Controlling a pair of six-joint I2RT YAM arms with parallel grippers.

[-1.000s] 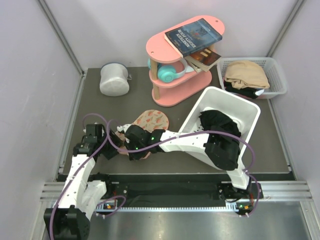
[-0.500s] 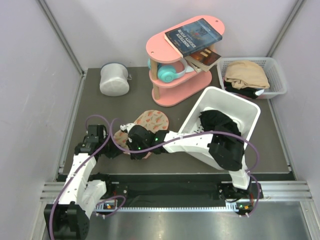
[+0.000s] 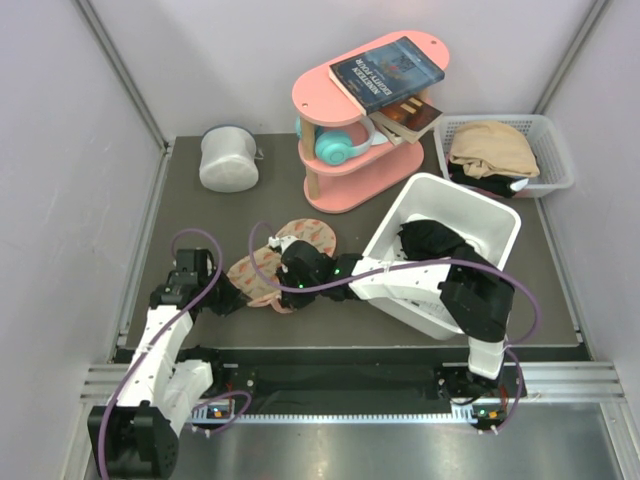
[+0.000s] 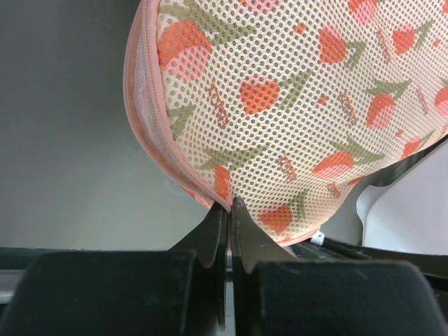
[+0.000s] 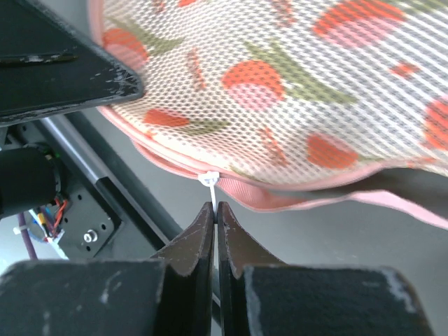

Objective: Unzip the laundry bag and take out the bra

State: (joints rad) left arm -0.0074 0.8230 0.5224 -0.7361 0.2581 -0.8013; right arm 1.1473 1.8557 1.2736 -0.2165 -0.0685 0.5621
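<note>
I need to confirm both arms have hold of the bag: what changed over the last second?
The left gripper closed on the seam edge of the laundry bag. The right gripper, shut on the white zipper tab, moved to the right in the top view, uncovering more of the bag. The pink shelf, white bin, basket and grey container stayed put.

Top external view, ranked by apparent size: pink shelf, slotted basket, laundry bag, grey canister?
1. pink shelf
2. slotted basket
3. laundry bag, partly hidden, so its place is approximate
4. grey canister
</note>
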